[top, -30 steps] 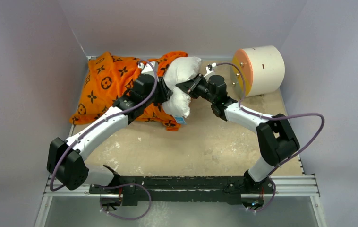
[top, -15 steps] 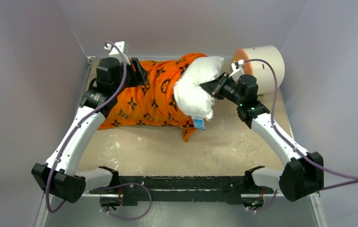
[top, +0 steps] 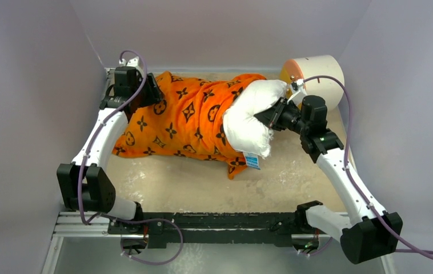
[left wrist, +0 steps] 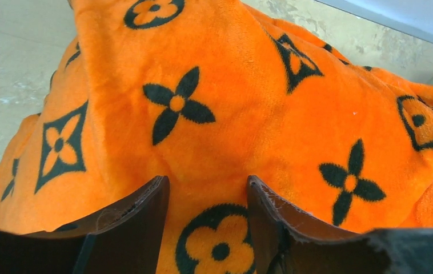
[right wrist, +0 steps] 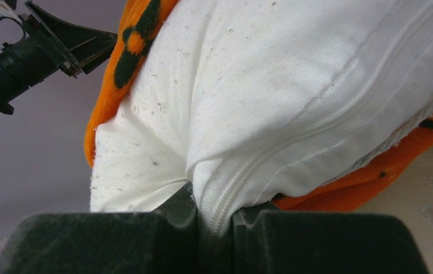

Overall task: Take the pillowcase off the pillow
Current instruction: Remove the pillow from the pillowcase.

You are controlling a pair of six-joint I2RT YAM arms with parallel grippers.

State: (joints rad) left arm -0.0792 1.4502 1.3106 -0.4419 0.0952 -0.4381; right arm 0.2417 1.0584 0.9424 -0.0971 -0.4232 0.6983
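Note:
The orange pillowcase [top: 185, 117] with black motifs lies across the back of the table and covers most of the pillow. The pillow's white end [top: 248, 120] sticks out of it on the right, a small blue tag [top: 252, 161] at its near corner. My right gripper [top: 272, 113] is shut on the pillow's seamed edge [right wrist: 243, 182], pinched between its jaws [right wrist: 214, 212]. My left gripper [top: 150, 91] is at the pillowcase's far left corner. In the left wrist view its jaws [left wrist: 205, 184] stand open, with the orange fabric [left wrist: 203, 114] just beyond and between the fingertips.
A white cylinder with an orange face [top: 317, 80] stands at the back right, right behind my right wrist. Grey walls close in the table on three sides. The tan table surface [top: 203, 185] runs between the pillow and the arm bases.
My left gripper let go near the pillow's middle, opened and moved to the pillowcase's far left corner. My right gripper pulled the pillow rightward, and more white now shows.

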